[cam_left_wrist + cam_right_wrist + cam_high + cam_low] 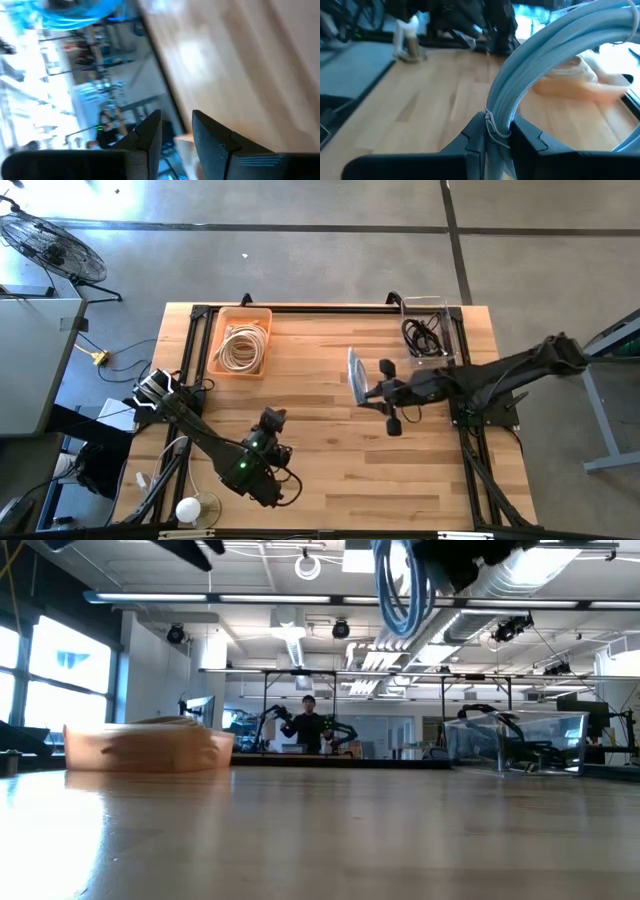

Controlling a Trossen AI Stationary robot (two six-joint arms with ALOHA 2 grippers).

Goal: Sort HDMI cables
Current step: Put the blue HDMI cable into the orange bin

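Gripping silvery-white cable (355, 376), right hand (366, 388) between orange bin (240, 340) and clear bin (432, 330), left hand (272, 422) slightly apart

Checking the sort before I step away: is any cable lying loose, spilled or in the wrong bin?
Nothing stands out. Cream cables sit inside the orange bin, black cables inside the clear bin. The right gripper holds the silvery-white cable above the table.
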